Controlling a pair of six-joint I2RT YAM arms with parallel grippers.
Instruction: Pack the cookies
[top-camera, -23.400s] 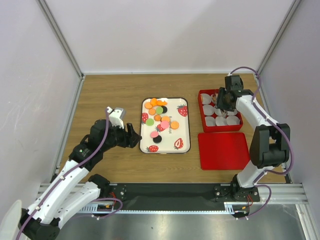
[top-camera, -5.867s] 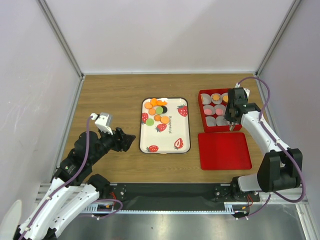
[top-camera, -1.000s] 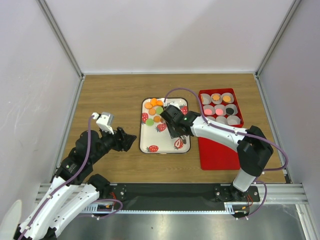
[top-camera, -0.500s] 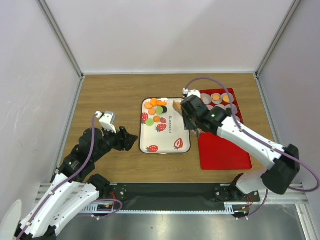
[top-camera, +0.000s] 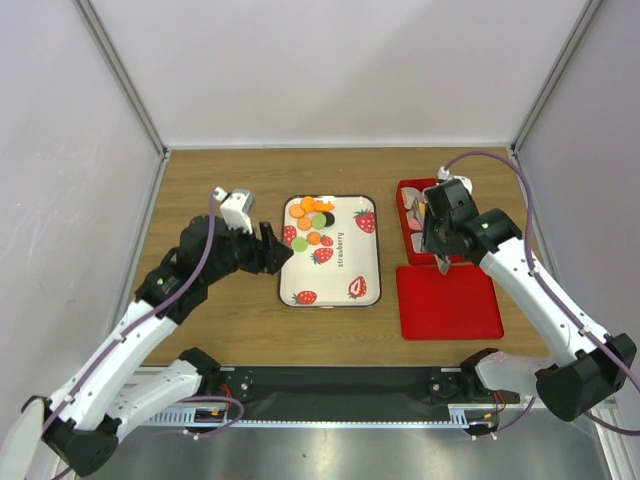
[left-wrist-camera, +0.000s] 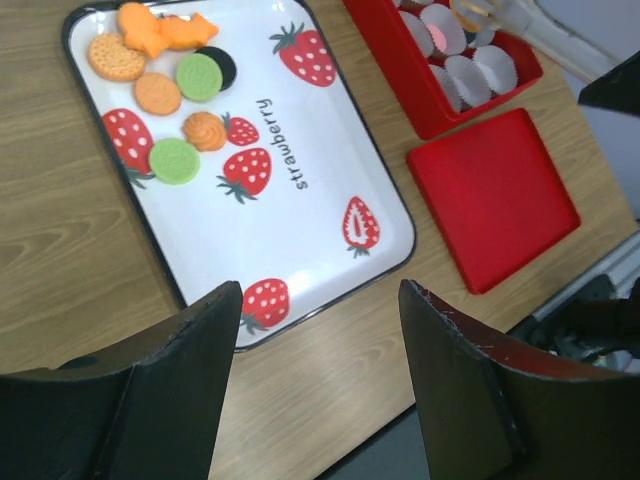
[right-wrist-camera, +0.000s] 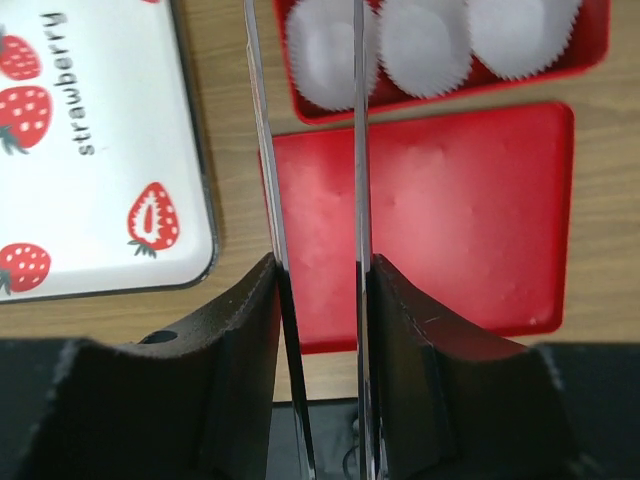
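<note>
Several cookies (top-camera: 312, 222) in orange, green and black lie at the far left of the white strawberry tray (top-camera: 345, 265); they also show in the left wrist view (left-wrist-camera: 160, 75). My left gripper (top-camera: 275, 248) is open and empty beside the tray's left edge. My right gripper (top-camera: 424, 211), with long thin metal blades (right-wrist-camera: 268, 150), hangs over the red box (top-camera: 408, 188). In the top view a small tan-orange cookie (top-camera: 420, 207) sits at its tip. The blade tips run out of the right wrist view. White paper cups (right-wrist-camera: 425, 40) in the box's near row are empty.
The red lid (top-camera: 450, 305) lies flat in front of the box, and shows in the right wrist view (right-wrist-camera: 430, 210). White walls close in the wooden table on three sides. The black rail with the arm bases runs along the near edge.
My right gripper has swung right from the tray to above the red box, the tan cookie at its tip. My left gripper has moved up and right toward the tray's left edge.
</note>
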